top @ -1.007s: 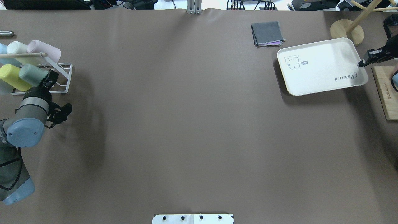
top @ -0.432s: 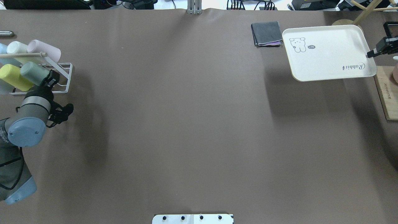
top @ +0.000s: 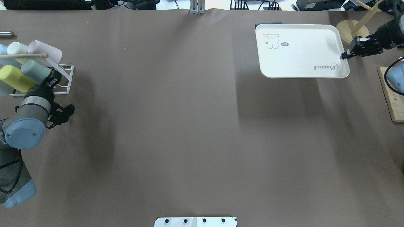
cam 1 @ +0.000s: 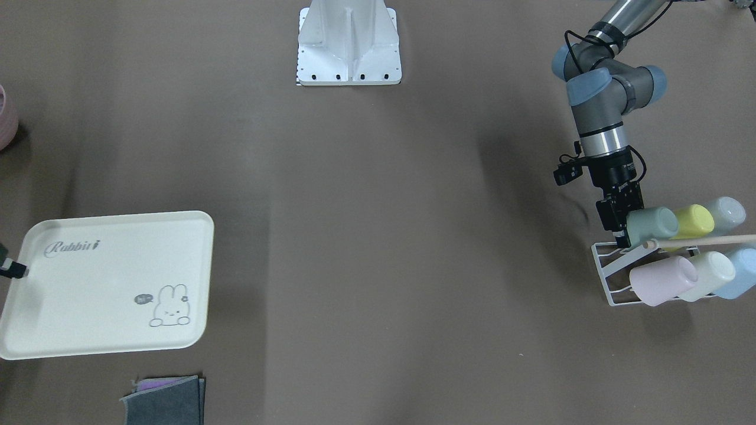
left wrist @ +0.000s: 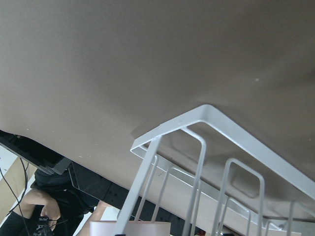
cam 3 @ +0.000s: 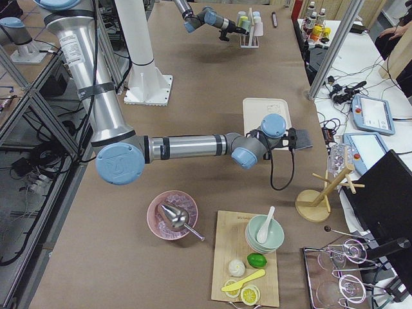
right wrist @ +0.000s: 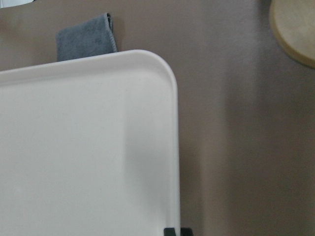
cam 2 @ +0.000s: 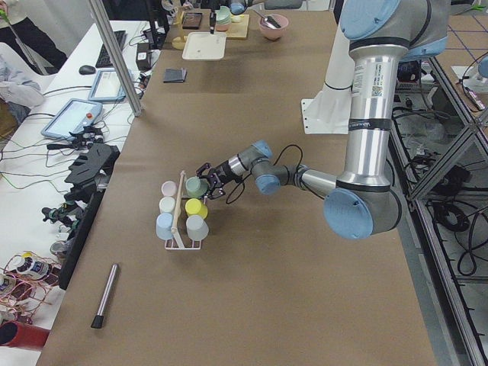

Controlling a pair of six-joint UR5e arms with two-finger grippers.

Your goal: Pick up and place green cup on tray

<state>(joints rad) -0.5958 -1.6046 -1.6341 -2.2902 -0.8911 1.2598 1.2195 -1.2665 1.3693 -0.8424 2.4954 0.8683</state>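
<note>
Brown table covering (top: 189,126). A white wire rack (top: 64,78) of cups stands at the robot's left end and a grey cloth (cam 1: 165,401) lies at the far right. The left arm reaches low, its left gripper (cam 1: 619,231) clamped on the green cup (cam 1: 652,226), which lies on the rack. The right gripper (top: 344,56) pinches the rim of the tray (top: 300,50), holding it above the table.

Colours: sage-green cup (cam 1: 651,226); cream-white tray (top: 303,53) with grey script and bunny drawing; yellow cup (cam 1: 694,221); pink cup (cam 1: 661,280); white wire rack (left wrist: 246,137); brown table (top: 189,126); dark grey cloth (cam 1: 165,401).
</note>
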